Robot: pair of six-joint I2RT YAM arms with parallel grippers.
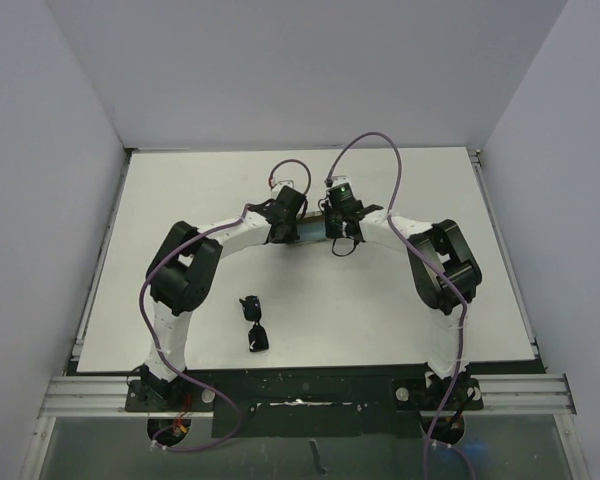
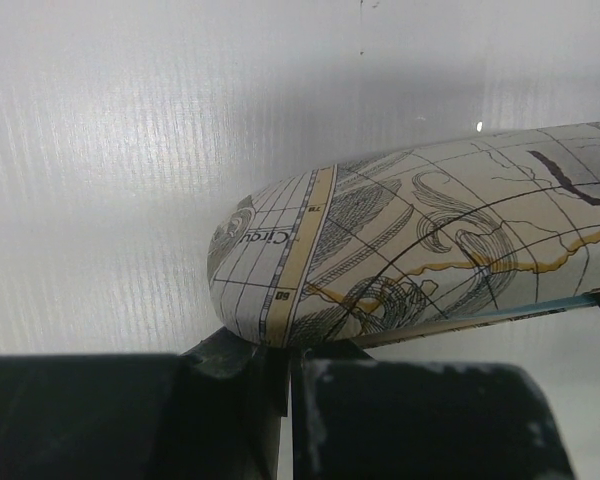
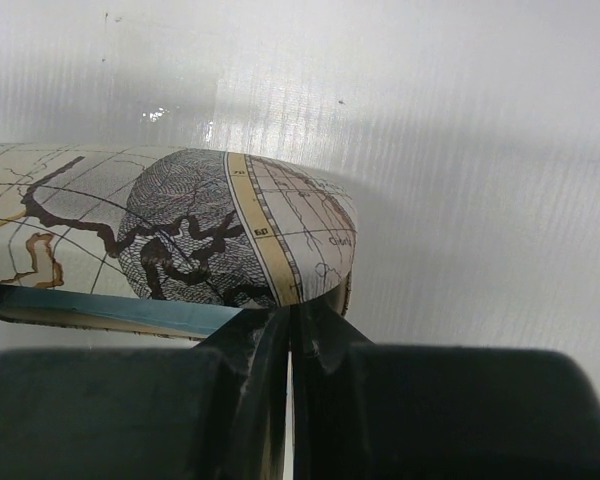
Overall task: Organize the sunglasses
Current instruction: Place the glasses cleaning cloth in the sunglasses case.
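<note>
- Found the table (image 1: pixel 430 300) white and flat, carrying everything in play.
- Saw the left arm (image 1: pixel 180 270) and the right arm (image 1: pixel 440 265) bowed inward to meet near the table's middle, most likely to take one object from both ends at once.
- Noted the map-printed case (image 2: pixel 430 240) lying lengthwise between them, one rounded end toward each wrist camera; judged it braced this way for steadying or opening.
- Spotted the sunglasses (image 1: pixel 253 322) lying on the table nearer the arm bases, left of centre, outside the case and well apart from both grippers.
- Found the left gripper (image 2: pixel 285 350) pinched shut just under the case's end; could not tell whether a lip of the case was nipped.
- Found the right gripper (image 3: pixel 292 325) pinched shut likewise at the opposite end, right at the rim.
- Caught a thin light blue strip (image 3: pixel 110 315) along the case's seam; could not tell what it was.
</note>
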